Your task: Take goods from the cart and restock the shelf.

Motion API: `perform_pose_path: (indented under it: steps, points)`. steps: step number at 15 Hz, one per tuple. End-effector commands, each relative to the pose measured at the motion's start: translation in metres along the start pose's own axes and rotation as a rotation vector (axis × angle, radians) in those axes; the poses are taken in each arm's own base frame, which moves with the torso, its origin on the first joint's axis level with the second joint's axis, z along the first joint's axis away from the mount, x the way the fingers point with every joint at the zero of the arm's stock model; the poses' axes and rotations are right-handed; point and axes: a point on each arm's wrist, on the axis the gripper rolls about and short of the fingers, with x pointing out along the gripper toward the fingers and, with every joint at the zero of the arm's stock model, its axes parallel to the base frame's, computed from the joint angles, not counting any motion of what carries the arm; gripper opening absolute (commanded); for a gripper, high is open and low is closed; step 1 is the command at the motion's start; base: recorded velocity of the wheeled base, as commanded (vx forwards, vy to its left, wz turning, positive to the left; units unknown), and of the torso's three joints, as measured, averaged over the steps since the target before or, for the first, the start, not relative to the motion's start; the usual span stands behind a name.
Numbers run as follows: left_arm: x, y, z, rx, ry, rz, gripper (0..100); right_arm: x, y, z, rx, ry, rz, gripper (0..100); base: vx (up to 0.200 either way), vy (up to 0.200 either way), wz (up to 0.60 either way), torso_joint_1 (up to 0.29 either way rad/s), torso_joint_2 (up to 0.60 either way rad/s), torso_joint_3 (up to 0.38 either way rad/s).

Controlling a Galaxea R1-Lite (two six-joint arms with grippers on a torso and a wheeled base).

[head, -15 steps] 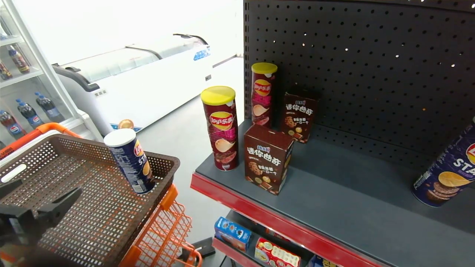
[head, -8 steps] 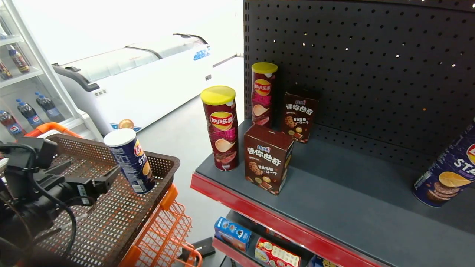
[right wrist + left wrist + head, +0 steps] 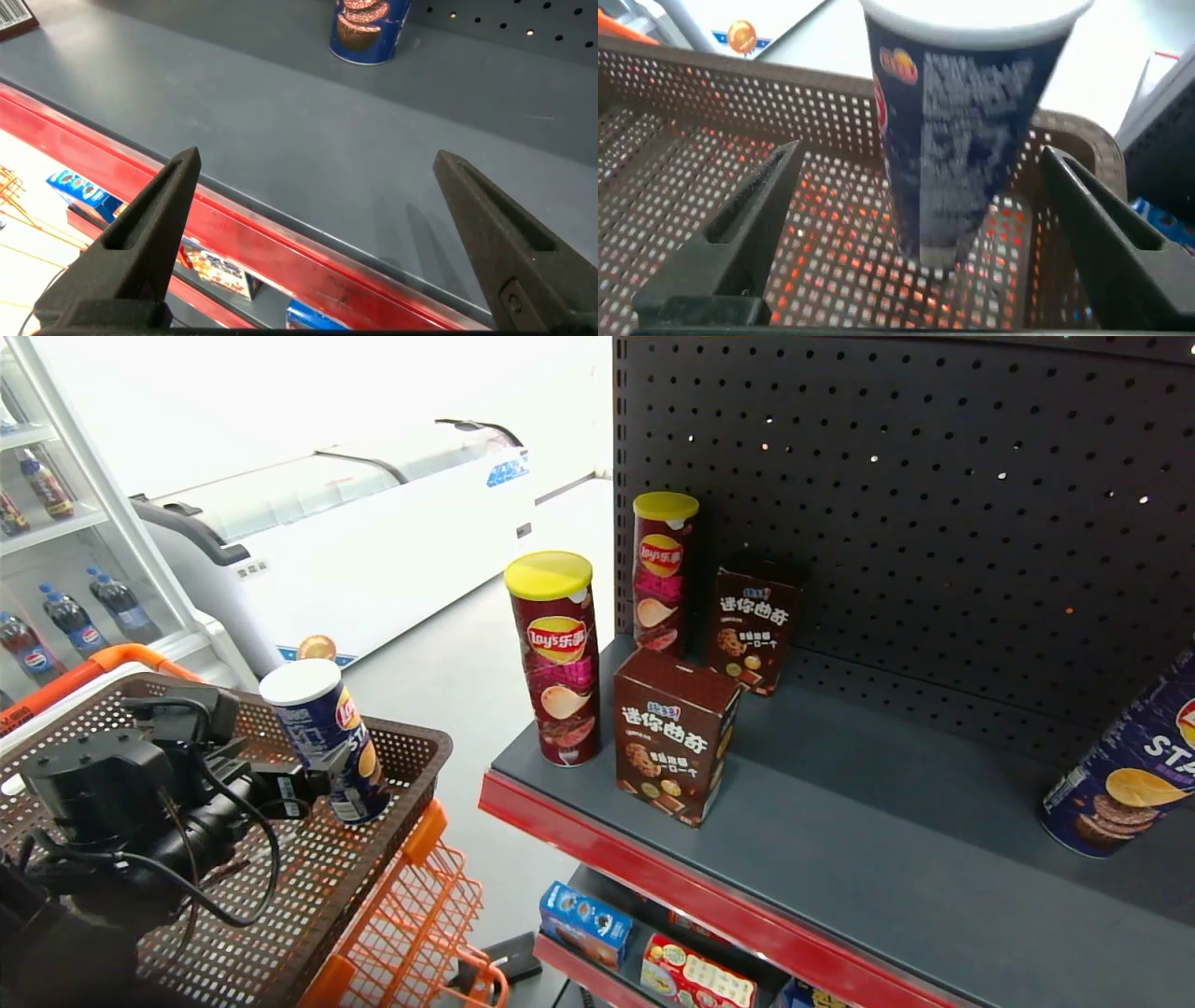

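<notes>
Lower left, the left pincer [image 3: 313, 773] gapes either side of the blue can [image 3: 327, 737] standing in the cart's basket [image 3: 415, 739]. The right pincer [image 3: 318, 163] hangs open over the grey shelf [image 3: 280, 103].

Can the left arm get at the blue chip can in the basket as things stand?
Probably yes. The left gripper is open and lined up on the chip can, which stands near the far corner of the basket; nothing lies between them.
</notes>
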Motion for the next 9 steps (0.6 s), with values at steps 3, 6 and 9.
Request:
perform_pose_path:
  steps: [3, 6, 9]
  points:
    - [0.035, 0.005, -0.004, -0.002, -0.022, 0.013, 100, 0.0, 0.0, 0.0, -0.001, 0.002, 0.0, 100, 0.0, 0.0, 0.0, 0.0, 0.0, 0.0]
    - [0.042, 0.001, -0.004, 0.001, -0.032, 0.002, 100, 0.0, 0.0, 0.0, -0.001, 0.002, 0.0, 100, 0.0, 0.0, 0.0, 0.0, 0.0, 0.0]
    - [0.047, -0.009, -0.005, 0.008, -0.038, -0.029, 100, 0.0, 0.0, 0.0, -0.001, 0.002, 0.0, 100, 0.0, 0.0, 0.0, 0.0, 0.0, 0.0]
